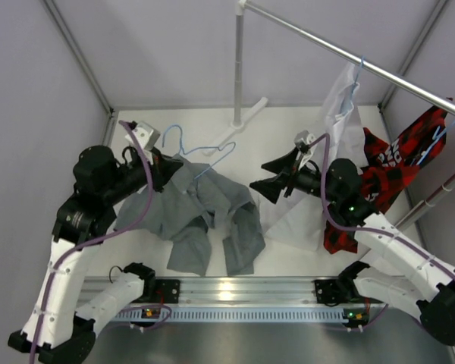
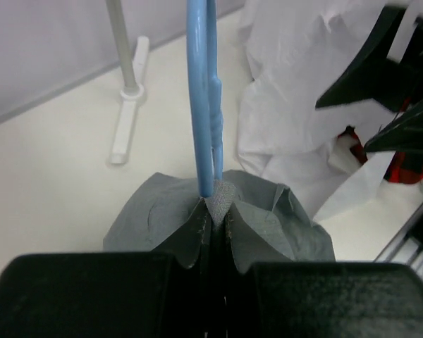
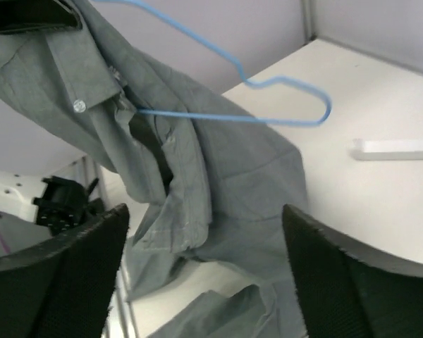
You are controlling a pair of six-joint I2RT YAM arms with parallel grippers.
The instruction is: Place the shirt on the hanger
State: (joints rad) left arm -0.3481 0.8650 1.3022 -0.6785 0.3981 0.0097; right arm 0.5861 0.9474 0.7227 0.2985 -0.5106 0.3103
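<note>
Now the left gripper (image 1: 163, 168) is clamped on a fold of the grey shirt (image 1: 205, 212), right where the blue hanger (image 2: 199, 105) meets the fabric. The shirt hangs from it down to the table (image 1: 288, 125). Nearby, the right gripper (image 1: 259, 177) gapes wide, holding nothing.

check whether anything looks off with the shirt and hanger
Yes: the grey shirt hangs bunched from one end of the blue hanger, whose other shoulder juts out bare. The left tool pinches fabric and wire together.
</note>
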